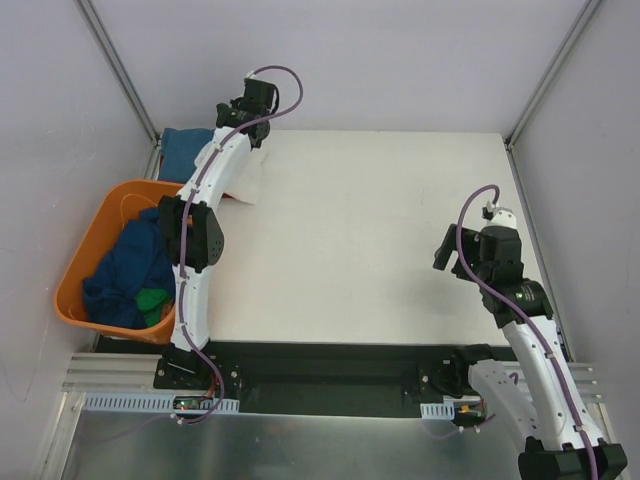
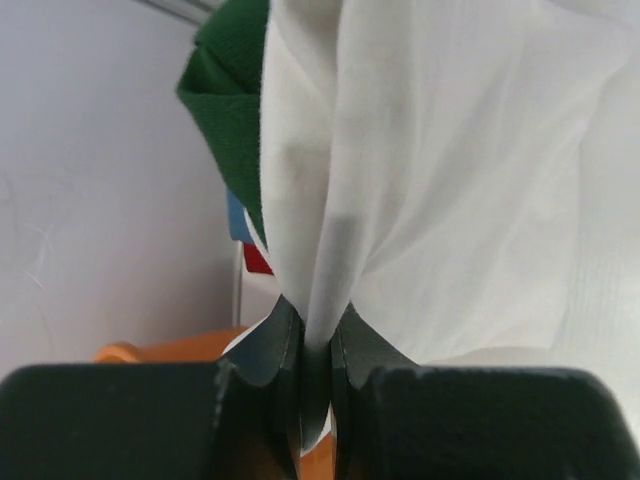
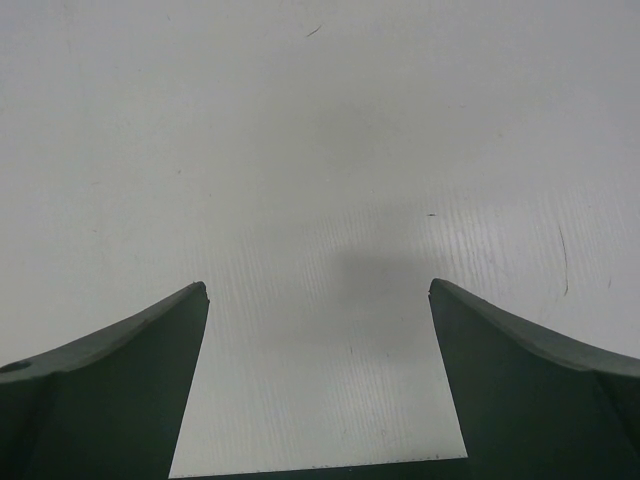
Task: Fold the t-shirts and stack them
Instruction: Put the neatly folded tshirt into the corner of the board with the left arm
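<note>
My left gripper (image 1: 250,118) reaches to the table's far left corner and is shut on the cream t-shirt (image 1: 251,176). In the left wrist view the jaws (image 2: 315,335) pinch a fold of the cream cloth (image 2: 440,180), and its dark green sleeve (image 2: 228,110) shows at the upper left. A folded blue t-shirt (image 1: 184,150) lies at the far left corner; slivers of blue (image 2: 235,216) and red (image 2: 257,260) cloth show behind the cream one. A navy t-shirt (image 1: 130,275) lies in the basket. My right gripper (image 1: 452,262) is open and empty over bare table (image 3: 318,300).
The orange plastic basket (image 1: 95,235) stands on the table's left end and shows in the left wrist view (image 2: 170,348). A bit of green cloth (image 1: 152,298) lies in it. The white table (image 1: 400,230) is walled by grey panels with metal frame posts.
</note>
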Action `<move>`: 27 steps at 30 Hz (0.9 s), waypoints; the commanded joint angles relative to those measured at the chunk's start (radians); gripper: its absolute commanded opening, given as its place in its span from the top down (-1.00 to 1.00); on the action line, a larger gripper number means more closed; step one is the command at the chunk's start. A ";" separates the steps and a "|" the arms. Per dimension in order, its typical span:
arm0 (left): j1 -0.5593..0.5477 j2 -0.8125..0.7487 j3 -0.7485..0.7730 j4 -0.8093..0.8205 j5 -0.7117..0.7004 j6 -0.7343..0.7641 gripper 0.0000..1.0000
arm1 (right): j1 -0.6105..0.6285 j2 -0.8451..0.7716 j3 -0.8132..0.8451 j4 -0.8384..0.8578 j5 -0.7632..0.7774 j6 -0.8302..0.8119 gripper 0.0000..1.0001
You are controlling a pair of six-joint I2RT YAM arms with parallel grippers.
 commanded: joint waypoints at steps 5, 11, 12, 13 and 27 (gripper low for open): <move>0.040 -0.011 0.137 0.132 0.048 0.259 1.00 | -0.014 -0.003 0.006 0.035 -0.010 -0.012 -0.93; 0.054 -0.041 0.169 0.167 0.062 0.269 1.00 | -0.019 0.005 0.007 0.031 -0.011 -0.012 -0.93; 0.057 -0.042 0.175 0.172 0.060 0.269 1.00 | -0.019 0.005 0.007 0.031 -0.011 -0.012 -0.93; 0.060 -0.045 0.186 0.181 0.062 0.262 1.00 | -0.020 0.005 0.007 0.031 -0.010 -0.014 -0.93; 0.180 -0.011 0.212 0.213 0.164 0.199 1.00 | -0.023 0.038 0.032 0.003 0.024 -0.012 -0.93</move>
